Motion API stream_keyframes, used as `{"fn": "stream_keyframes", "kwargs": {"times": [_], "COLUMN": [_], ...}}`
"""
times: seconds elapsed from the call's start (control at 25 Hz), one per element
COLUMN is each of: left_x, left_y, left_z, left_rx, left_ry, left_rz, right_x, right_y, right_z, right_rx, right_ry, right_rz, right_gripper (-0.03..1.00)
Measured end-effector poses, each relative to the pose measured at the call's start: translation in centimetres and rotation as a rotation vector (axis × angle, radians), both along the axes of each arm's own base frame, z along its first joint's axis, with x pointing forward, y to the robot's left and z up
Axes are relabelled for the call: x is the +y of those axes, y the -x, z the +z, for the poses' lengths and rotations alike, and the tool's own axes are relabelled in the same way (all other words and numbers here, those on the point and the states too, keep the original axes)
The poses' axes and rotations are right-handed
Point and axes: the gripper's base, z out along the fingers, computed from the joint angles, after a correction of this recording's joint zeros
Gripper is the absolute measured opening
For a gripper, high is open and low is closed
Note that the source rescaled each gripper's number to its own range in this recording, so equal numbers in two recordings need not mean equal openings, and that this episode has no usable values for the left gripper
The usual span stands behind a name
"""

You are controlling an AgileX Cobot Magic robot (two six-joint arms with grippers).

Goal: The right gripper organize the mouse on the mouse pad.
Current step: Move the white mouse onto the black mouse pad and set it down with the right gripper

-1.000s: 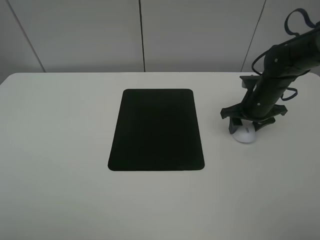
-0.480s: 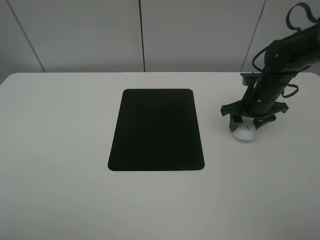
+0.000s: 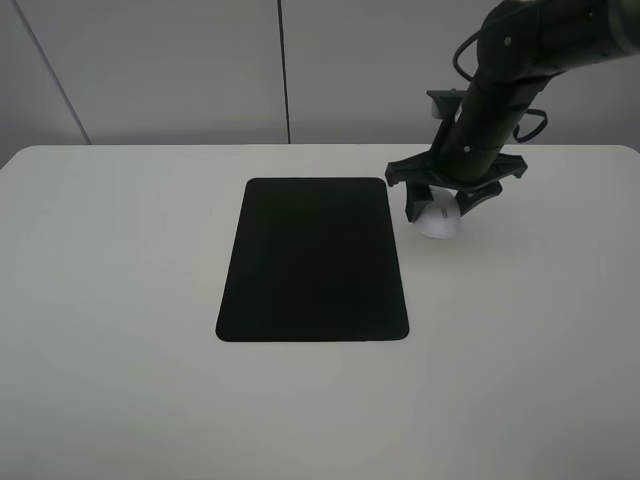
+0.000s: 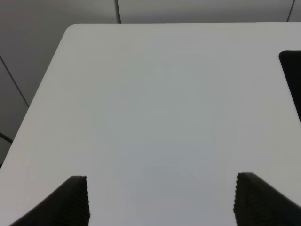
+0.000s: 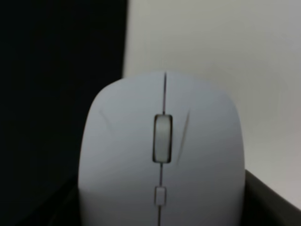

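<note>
Your right gripper is pinching the mouse between its two fingers, just beside the far right corner of the mouse pad and not on it. The mouse hangs above the table. In the right wrist view the white shell shows a grey scroll wheel with a small square button below it, the black pad on one side and the pale table on the other. Your left gripper has its fingers spread wide over bare tabletop, holding nothing.
</note>
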Motion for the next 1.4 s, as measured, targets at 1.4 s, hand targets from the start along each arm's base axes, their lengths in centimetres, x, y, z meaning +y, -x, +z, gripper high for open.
{"fn": "stream_keyframes", "kwargs": {"times": [1.4], "left_x": [0.0], "left_y": [0.0], "left_z": [0.0], "left_rx": [0.0], "left_ry": [0.0], "left_rz": [0.0], "right_x": [15.8], "right_y": [-3.5], "right_z": [-5.5], "right_rx": [-0.026], "right_ry": [-0.014], "right_rz": [-0.028], "right_gripper": [0.03]}}
